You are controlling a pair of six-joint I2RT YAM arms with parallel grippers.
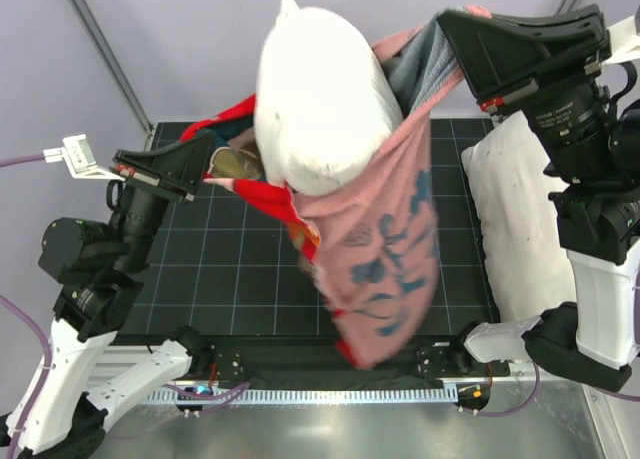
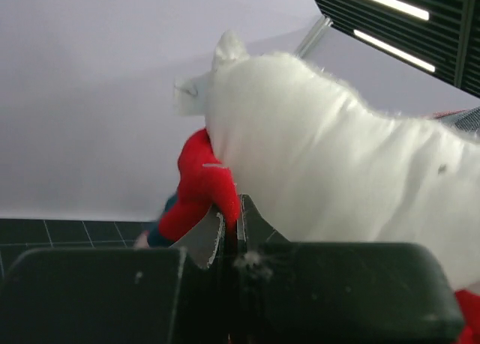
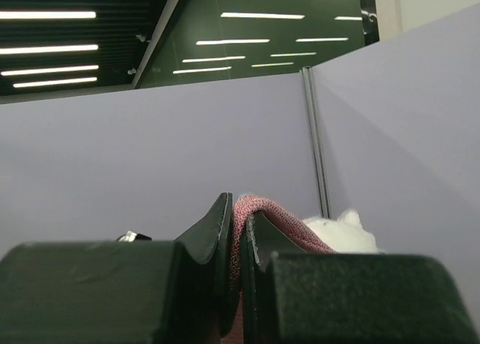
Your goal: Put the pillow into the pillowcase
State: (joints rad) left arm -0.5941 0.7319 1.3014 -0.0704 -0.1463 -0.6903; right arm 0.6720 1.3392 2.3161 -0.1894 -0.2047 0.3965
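Observation:
The red pillowcase (image 1: 385,239) hangs in the air between both grippers, its faded pink reverse side facing the top camera. The plump white pillow (image 1: 315,89) stands in its open mouth, its upper half sticking out above the rim. My left gripper (image 1: 205,169) is shut on the red edge of the pillowcase (image 2: 202,186), low on the left, and the pillow (image 2: 337,172) bulges beside it. My right gripper (image 1: 455,24) is shut on the pink edge (image 3: 262,213), held high at the upper right, with a pillow corner (image 3: 341,231) just behind it.
A larger white pillow with dark specks (image 1: 515,219) lies along the right side of the black gridded mat (image 1: 220,269). The metal table edge (image 1: 330,419) runs along the front between the arm bases. Grey walls enclose the back and sides.

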